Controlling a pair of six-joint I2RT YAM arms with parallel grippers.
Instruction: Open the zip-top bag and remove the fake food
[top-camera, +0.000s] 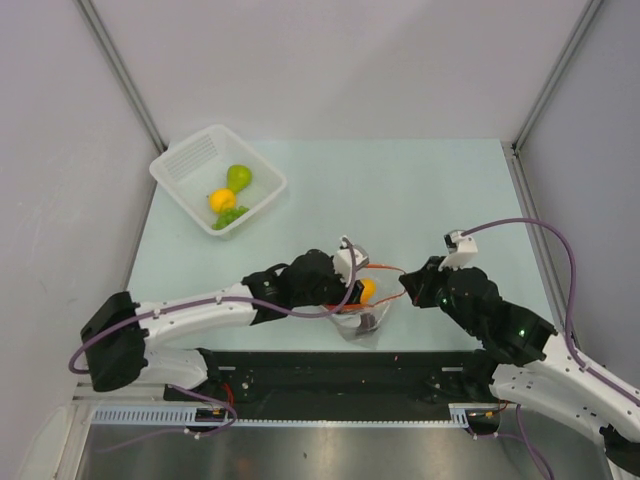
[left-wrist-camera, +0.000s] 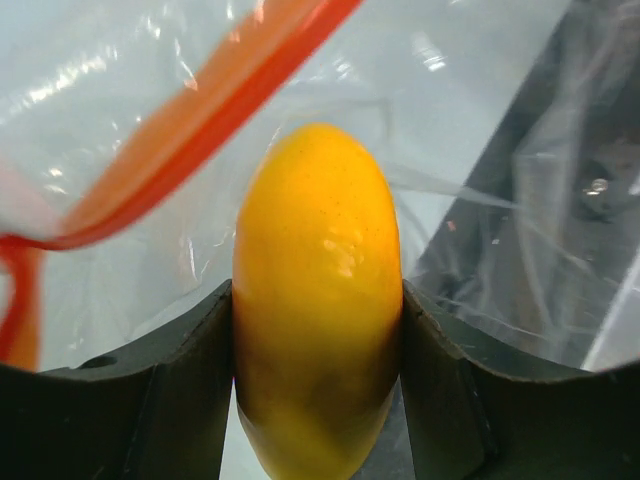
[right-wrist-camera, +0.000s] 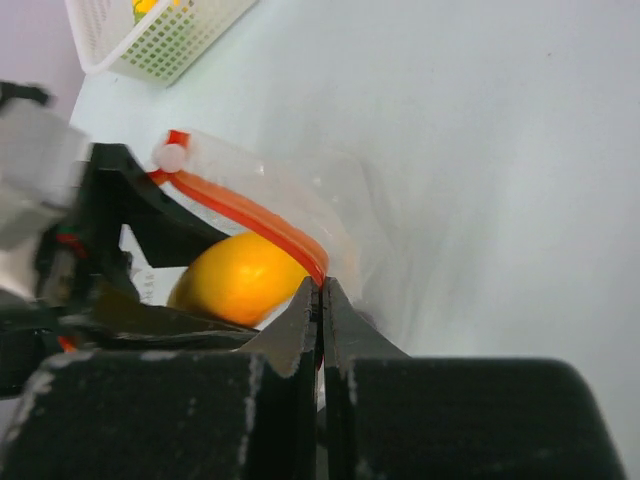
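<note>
The clear zip-top bag (top-camera: 365, 320) with its red-orange zip strip (left-wrist-camera: 215, 120) hangs open near the table's front edge. My left gripper (top-camera: 362, 292) reaches into its mouth and is shut on a yellow-orange fake fruit (left-wrist-camera: 318, 300), gripped between both black fingers (left-wrist-camera: 190, 390). My right gripper (right-wrist-camera: 322, 290) is shut on the bag's zip edge (right-wrist-camera: 250, 215), holding the mouth up on the right side; the same fruit (right-wrist-camera: 240, 278) shows just left of it. A small dark piece (top-camera: 368, 322) lies at the bag's bottom.
A white slotted basket (top-camera: 180, 165) stands at the back left of the table, holding a green pear (top-camera: 238, 177), a yellow-orange fruit (top-camera: 221, 199) and green bits (top-camera: 230, 215). Grey walls close in the table on three sides.
</note>
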